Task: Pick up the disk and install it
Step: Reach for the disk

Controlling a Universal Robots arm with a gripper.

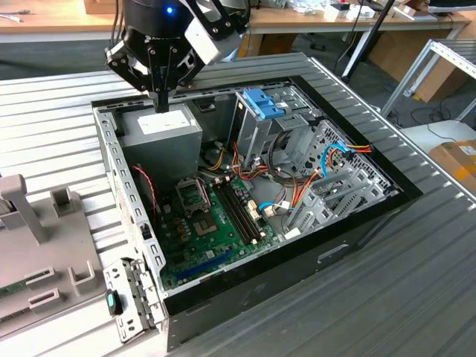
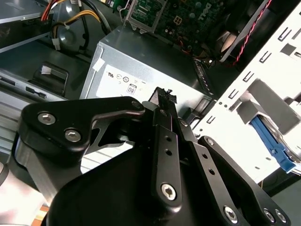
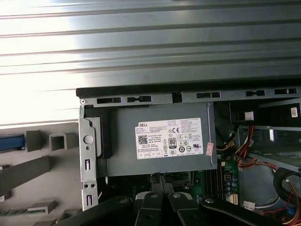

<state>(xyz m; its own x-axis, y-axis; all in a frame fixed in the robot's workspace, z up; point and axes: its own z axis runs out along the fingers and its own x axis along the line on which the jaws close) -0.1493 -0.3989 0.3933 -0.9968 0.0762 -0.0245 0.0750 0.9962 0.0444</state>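
meanwhile the gripper (image 1: 162, 103), pressed together and empty, hovers over the power supply (image 1: 160, 137), disk (image 2: 272, 142) well apart.

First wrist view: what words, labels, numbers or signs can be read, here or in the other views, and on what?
Power supply, white label: a logo, marks, a barcode and fine print, too small to quote reliably.
Small sticker at that label's corner: too small to read.
Same label in the second wrist view: marks, blurred.
Exterior view: no readable text.

The jaws are black, the power-supply box (image 3: 123, 146) grey with white label (image 3: 170, 138), motherboard (image 1: 214, 227) green, latch (image 1: 262, 103) blue.
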